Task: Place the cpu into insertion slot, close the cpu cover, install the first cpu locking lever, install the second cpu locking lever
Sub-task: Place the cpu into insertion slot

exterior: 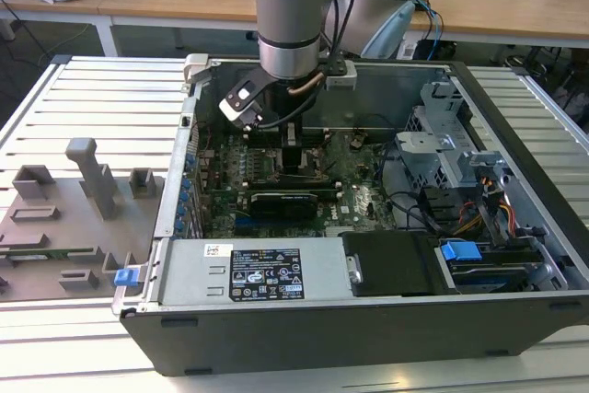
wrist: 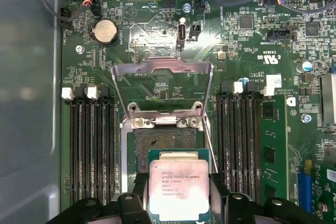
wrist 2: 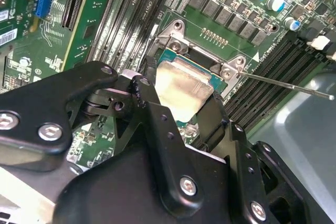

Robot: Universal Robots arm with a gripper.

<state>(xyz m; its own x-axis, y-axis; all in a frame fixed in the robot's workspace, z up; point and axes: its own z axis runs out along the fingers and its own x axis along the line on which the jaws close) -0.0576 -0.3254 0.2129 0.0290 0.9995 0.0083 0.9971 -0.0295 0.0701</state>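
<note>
The black fingers (wrist: 217, 190) grip the silvery cpu (wrist: 179, 187) by two opposite edges, holding it partly over the dark insertion slot (wrist: 165, 139) on the green motherboard (wrist: 247, 51). The cpu cover (wrist: 157, 67) stands swung open beyond the slot.

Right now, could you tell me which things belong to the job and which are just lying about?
Job: cpu, held by gripper; insertion slot; cpu cover, open; locking lever.
Lying about: coin battery; memory slots; grey fixture tray; blue clip.
</note>
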